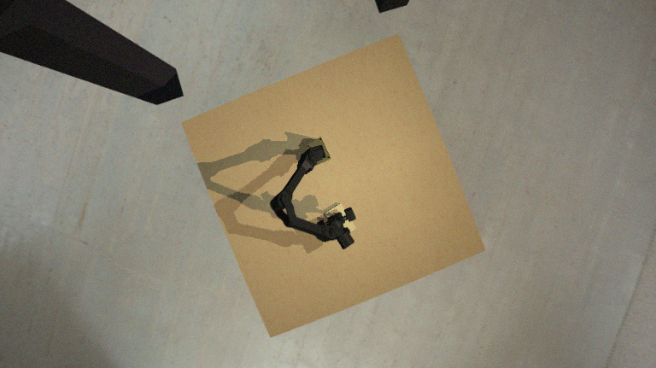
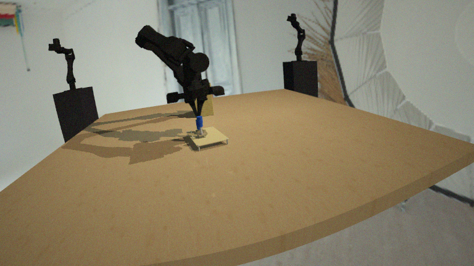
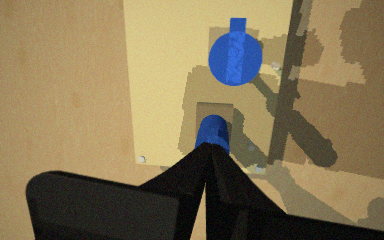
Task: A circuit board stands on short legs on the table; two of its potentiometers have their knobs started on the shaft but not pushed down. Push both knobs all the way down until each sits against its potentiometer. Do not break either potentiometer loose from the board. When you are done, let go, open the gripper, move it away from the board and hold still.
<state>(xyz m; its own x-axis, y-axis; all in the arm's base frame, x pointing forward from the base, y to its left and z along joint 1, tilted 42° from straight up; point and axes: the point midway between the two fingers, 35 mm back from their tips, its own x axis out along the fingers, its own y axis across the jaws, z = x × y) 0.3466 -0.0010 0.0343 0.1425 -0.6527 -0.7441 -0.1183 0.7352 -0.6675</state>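
Note:
The pale yellow circuit board (image 1: pixel 333 209) (image 2: pixel 215 137) (image 3: pixel 155 75) stands on short legs. In the wrist view a round blue knob with a pointer (image 3: pixel 235 59) is over the far part of the board, above its potentiometer. The nearer blue knob (image 3: pixel 213 129) is seen partly from the side, with its square potentiometer (image 3: pixel 214 108) behind it. My gripper (image 2: pixel 198 115) (image 3: pixel 209 151) is shut and empty, its tips at the top of the nearer knob. The exterior view shows blue (image 2: pixel 199 122) under the tips and a grey shaft (image 2: pixel 201 131) below; which knob the shaft belongs to is unclear.
The brown table (image 1: pixel 411 175) (image 2: pixel 279 179) carries the arm, whose elbow (image 1: pixel 279 203) bends out to the side. A yellow block (image 2: pixel 208 105) stands under the arm's base. Two more arms stand on dark pedestals (image 2: pixel 76 113) (image 2: pixel 300 76) beyond the table. Arm shadows cross the board.

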